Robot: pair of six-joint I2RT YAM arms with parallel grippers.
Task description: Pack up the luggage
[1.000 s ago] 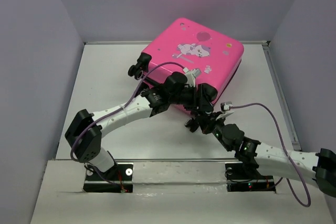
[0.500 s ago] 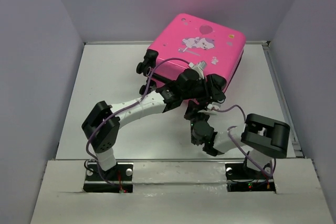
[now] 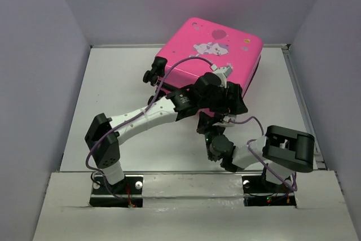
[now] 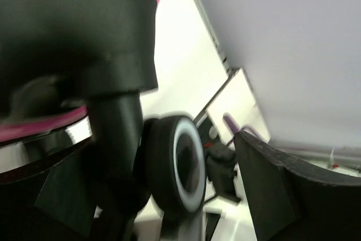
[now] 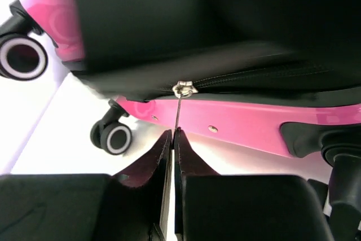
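The pink luggage lies tilted at the far middle of the tabletop. Just below its seam, the right end effector pinches the zipper pull. The left end effector sits against its near edge, seemingly spread wide, with a wheel in the gap.

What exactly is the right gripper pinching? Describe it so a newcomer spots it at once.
Find the pink suitcase, then the dark zip line along its edge in the right wrist view. A thin silver pull hangs from the slider there, its lower end pinched in the right gripper. Unlike the round black-and-white wheels nearby, it is a slim straight metal strip.
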